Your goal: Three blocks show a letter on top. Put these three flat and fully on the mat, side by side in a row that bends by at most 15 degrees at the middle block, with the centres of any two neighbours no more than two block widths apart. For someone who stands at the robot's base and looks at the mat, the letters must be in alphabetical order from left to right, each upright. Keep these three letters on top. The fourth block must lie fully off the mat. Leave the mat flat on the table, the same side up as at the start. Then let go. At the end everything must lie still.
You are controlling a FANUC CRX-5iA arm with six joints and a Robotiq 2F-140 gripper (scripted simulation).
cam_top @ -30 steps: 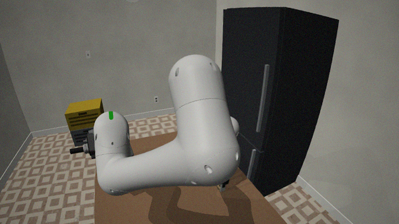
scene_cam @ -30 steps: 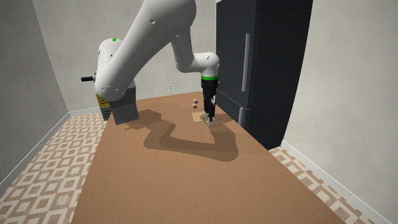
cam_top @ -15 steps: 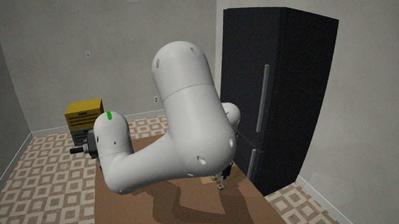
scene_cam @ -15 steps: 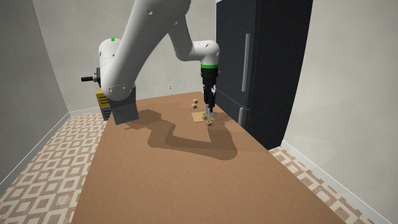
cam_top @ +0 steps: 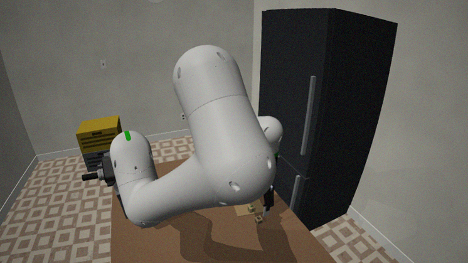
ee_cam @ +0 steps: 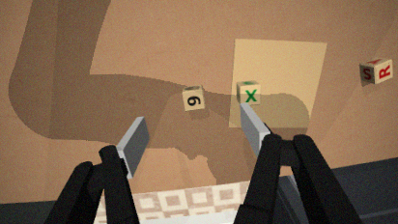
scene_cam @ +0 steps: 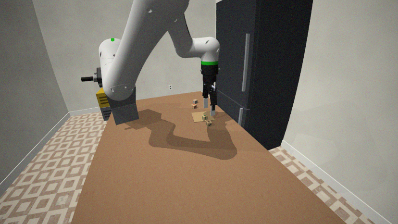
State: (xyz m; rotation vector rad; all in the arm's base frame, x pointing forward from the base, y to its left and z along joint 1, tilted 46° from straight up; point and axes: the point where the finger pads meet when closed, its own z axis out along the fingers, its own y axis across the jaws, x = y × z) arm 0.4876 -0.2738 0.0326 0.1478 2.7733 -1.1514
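The tan mat (ee_cam: 277, 82) lies on the brown table; it also shows in the exterior view (scene_cam: 201, 117). A block with a green X on top (ee_cam: 248, 92) sits on the mat at its edge. A block with a black digit, 6 or 9, on top (ee_cam: 194, 98) lies on the table just off the mat, also seen in the exterior view (scene_cam: 208, 123). A block with a red R on top (ee_cam: 376, 71) lies off the mat on the other side. My gripper (ee_cam: 193, 121) is open and empty, raised above the digit block and not touching it.
Two small blocks (scene_cam: 194, 103) lie close together on the table beyond the mat. A tall dark fridge (scene_cam: 258, 64) stands right beside the table edge near the mat. A yellow and grey box (cam_top: 97, 140) stands behind the robot base.
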